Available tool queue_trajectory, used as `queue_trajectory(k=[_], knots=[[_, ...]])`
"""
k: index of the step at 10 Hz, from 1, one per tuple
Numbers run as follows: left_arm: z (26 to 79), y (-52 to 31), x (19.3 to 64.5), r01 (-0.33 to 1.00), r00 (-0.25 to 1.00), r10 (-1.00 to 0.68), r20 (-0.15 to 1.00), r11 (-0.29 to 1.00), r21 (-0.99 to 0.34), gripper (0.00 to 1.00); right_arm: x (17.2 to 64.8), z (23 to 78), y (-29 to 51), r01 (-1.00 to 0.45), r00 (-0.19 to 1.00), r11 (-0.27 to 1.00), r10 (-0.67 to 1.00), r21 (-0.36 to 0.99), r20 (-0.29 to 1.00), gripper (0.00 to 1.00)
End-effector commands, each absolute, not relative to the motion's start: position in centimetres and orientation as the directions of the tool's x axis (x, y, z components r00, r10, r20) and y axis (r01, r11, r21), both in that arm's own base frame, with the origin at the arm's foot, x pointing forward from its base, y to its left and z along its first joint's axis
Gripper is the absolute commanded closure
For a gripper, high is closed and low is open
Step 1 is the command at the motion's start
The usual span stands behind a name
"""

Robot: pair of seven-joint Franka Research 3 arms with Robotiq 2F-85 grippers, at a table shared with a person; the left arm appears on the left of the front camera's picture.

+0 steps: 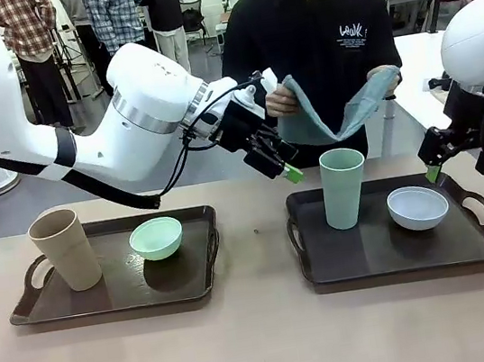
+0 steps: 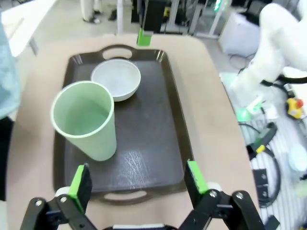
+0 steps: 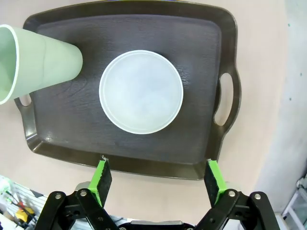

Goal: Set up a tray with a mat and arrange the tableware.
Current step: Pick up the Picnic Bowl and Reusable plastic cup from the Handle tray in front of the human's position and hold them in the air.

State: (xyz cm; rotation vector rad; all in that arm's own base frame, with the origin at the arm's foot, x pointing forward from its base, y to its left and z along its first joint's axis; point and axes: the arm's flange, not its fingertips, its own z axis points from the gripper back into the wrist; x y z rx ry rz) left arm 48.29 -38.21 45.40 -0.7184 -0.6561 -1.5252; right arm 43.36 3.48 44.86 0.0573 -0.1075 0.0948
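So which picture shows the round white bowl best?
The right wrist view: it looks straight down into the round white bowl. The front view sees it side-on; in the left wrist view the pale green cup overlaps its edge.

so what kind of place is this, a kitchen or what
Most likely a robotics lab, not a kitchen: a white robot arm works at a plain table with a person opposite, loose cables lie on the floor beside it, and other people stand around behind.
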Motion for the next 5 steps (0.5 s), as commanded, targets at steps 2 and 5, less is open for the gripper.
queue_trajectory(k=[2, 5], knots=[[43.0, -39.3, 50.3, 0.997, 0.023, -0.621, 0.784, -0.043, -0.064, 0.00, 44.6, 43.0, 3.9, -0.119, 0.990, 0.992, 0.115, 0.038, 0.079, 0.00], [39.3, -41.1, 53.1, 0.986, 0.085, -0.609, 0.789, -0.063, -0.156, 0.00, 46.0, 40.3, 3.8, -0.122, 0.992, 0.992, 0.120, 0.044, 0.038, 0.00]])
